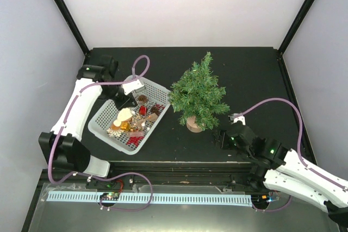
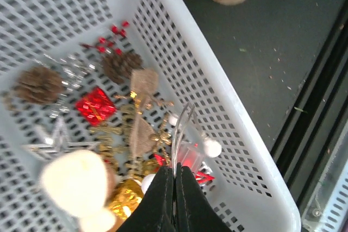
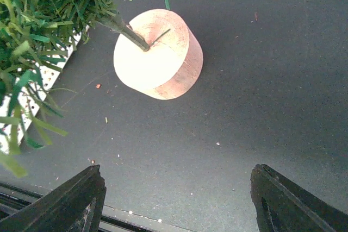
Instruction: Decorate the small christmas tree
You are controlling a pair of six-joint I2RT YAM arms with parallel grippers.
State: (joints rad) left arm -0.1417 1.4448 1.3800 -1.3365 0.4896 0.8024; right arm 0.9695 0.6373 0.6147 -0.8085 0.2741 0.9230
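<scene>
- The black table (image 1: 255, 80) is the biggest thing. It fills the middle of the top view.
- The small christmas tree (image 1: 198, 93) stands upright on the table, a little right of the middle of the top view. It is green and bristly.
- The white basket (image 1: 109, 138) lies just left of the tree. It is full of little decorations.
- My right gripper (image 3: 176, 188) is held above the table at the lower right of the top view, near the tree. Its two fingers stand wide apart, one in each bottom corner of the right wrist view, with nothing between them.
- My left gripper (image 2: 174, 169) points down into the basket. Its fingers are pressed tight together at the bottom of the left wrist view.
- The tree's round wooden base (image 3: 157, 55) shows in the upper middle of the right wrist view, apart from my fingers.
- A cream round thing (image 2: 76, 180) lies in the basket at the lower left of the left wrist view. It is too blurry to name.
- A brown pine cone (image 2: 38, 84) lies at the left of that view, and a second pine cone (image 2: 120, 66) lies nearer the top middle.
- A shiny red gift (image 2: 95, 105) lies between them, a bit lower.
- A thin silver loop (image 2: 184, 120) rises right from my left fingertips. I cannot tell if I am pinching it.
</scene>
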